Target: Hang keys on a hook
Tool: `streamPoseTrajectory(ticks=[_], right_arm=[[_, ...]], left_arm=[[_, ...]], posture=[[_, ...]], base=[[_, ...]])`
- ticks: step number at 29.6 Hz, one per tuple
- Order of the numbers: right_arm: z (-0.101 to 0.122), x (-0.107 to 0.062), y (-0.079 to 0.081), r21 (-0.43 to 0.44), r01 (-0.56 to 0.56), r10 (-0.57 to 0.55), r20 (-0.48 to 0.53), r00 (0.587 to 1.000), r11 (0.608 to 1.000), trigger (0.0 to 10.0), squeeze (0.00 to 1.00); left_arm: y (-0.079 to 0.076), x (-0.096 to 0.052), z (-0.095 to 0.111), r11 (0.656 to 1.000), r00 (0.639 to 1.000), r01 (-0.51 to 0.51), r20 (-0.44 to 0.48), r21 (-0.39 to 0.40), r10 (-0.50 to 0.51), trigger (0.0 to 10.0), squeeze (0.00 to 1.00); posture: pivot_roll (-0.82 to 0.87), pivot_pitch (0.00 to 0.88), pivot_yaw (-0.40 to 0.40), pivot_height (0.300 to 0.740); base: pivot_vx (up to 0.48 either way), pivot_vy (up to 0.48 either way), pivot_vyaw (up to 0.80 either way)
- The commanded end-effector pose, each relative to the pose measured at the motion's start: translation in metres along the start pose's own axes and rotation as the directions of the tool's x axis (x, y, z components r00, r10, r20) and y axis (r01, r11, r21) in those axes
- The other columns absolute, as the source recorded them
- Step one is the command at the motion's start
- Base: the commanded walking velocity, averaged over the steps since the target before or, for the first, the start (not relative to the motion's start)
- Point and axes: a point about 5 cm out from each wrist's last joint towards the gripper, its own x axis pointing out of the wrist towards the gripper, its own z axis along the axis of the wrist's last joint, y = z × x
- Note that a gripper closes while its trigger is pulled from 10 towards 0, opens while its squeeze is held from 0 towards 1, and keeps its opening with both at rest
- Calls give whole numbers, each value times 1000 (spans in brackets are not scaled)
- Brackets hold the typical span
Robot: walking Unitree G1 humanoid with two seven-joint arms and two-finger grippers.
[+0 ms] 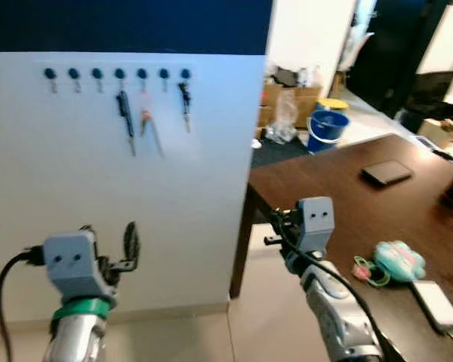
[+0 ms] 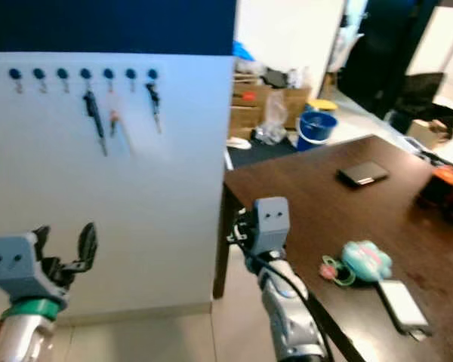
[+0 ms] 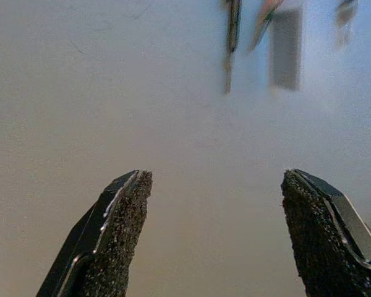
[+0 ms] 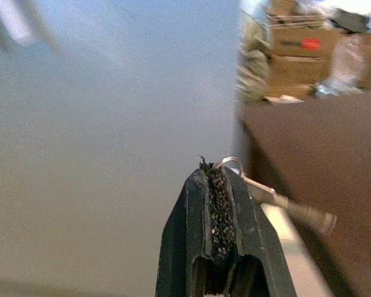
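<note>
Keys pinched in the right tool, short of the hook row.

The keys (image 4: 260, 189) are mostly hidden: a silver ring and one blurred pale blade stick out past the tips of the right tool (image 4: 217, 179), whose fingers are pressed together on them; how many keys there are cannot be told. The right tool sits at the corner of the dark brown surface (image 1: 347, 204), beside the white wall panel (image 1: 174, 226). High on that panel runs a row of blue hooks (image 1: 119, 74), three already carrying hanging items. The left tool (image 3: 213, 210) faces the panel, fingers spread wide and holding nothing.
</note>
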Motion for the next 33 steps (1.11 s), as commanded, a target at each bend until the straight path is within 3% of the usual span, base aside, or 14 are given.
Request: streamPoseTrajectory(ticks=[1,23,33], right_arm=[[-7,-6,-12,-39,22,-23,-22,1000,999,10000,0],[-15,-12,-10,-100,-5,2,-39,999,995,10000,0],[-21,-16,-13,-111,7,-14,-56,998,994,10000,0]], left_arm=[[-6,-3,-6,1000,999,28,-24,12,-27,10000,0],[-12,-3,-19,989,990,126,-68,74,-121,10000,0],[-20,-7,-26,973,972,220,-103,76,-211,10000,0]], posture=[[-173,0,75,740],[-191,0,80,740],[-191,0,76,740]], base=[[296,0,0],[284,0,0],[0,0,0]])
